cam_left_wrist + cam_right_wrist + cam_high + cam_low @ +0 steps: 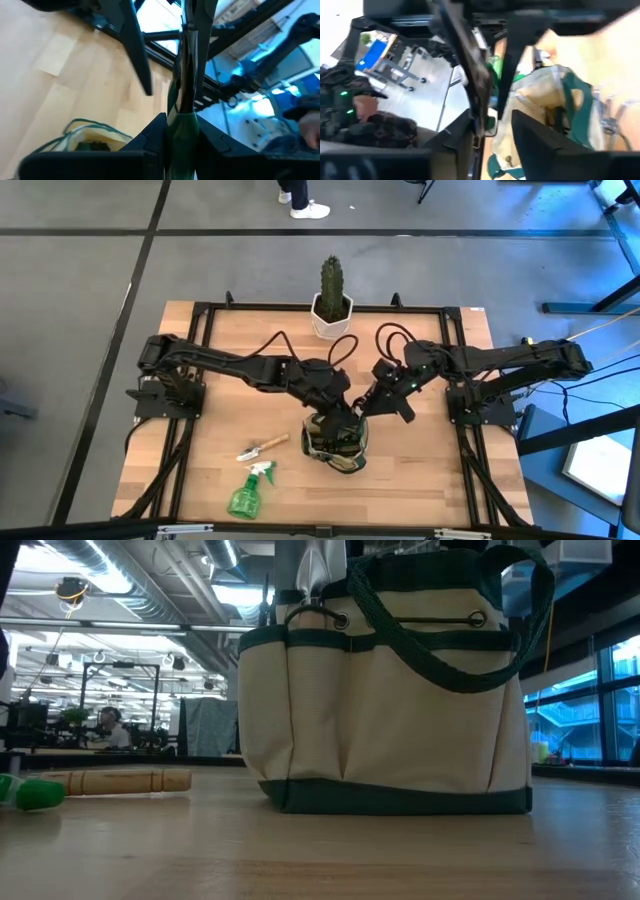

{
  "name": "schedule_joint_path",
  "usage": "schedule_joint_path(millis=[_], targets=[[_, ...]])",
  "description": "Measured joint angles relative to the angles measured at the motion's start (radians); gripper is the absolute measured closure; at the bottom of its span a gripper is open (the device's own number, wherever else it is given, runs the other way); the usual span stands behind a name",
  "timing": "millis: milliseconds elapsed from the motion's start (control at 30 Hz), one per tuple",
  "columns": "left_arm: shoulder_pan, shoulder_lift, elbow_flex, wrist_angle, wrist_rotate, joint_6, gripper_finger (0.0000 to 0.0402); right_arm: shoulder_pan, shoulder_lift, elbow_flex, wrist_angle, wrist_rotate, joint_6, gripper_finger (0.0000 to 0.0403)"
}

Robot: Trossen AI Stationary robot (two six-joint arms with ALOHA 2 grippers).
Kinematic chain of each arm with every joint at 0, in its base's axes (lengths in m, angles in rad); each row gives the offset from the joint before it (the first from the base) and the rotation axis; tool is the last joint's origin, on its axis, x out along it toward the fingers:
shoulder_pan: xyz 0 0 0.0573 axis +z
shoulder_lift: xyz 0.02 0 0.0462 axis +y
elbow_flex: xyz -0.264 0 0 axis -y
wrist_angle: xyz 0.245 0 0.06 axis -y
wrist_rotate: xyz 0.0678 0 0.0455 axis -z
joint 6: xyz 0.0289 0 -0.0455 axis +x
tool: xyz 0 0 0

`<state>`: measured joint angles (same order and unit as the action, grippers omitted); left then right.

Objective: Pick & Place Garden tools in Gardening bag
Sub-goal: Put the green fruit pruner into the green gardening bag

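Trowel point(262, 447), spray bottle point(246, 492): unlabelled.

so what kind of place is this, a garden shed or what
Not a shed: likely an industrial lab or workshop. The low view shows exposed ceiling ducts and workbenches behind the gardening bag; from above, the wooden table stands on bare concrete floor.

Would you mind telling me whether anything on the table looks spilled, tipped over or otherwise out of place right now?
Only mildly. The green spray bottle lies on its side on the wooden table, beside a wooden-handled trowel, both outside the gardening bag. No spill shows. The cactus pot and the bag stand upright.
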<state>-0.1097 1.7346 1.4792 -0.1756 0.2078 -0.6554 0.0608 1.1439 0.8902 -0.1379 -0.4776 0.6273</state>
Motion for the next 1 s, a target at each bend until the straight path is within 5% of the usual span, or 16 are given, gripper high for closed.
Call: schedule_joint_path(millis=[300,500,700,867,1000], targets=[[-0.025,-0.020,0.000,-0.051,-0.182,-0.011,0.0344,0.000,-0.068,0.000,-0.143,0.176,0.066,0.0231],[-0.107,-0.025,0.000,-0.064,-0.509,-0.079,0.0344,0.014,-0.121,-0.001,-0.252,0.343,0.131,0.0231],[-0.201,-0.025,0.017,-0.099,-0.848,-0.179,0.0344,0.043,-0.132,-0.001,-0.266,0.381,0.187,0.0231],[-0.260,-0.001,0.091,-0.149,-1.059,-0.223,0.0344,0.105,-0.132,-0.001,-0.262,0.435,0.246,0.0231],[-0.281,0.077,0.206,-0.200,-1.125,-0.232,0.0344,0.160,-0.132,-0.001,-0.243,0.481,0.260,0.0231]])
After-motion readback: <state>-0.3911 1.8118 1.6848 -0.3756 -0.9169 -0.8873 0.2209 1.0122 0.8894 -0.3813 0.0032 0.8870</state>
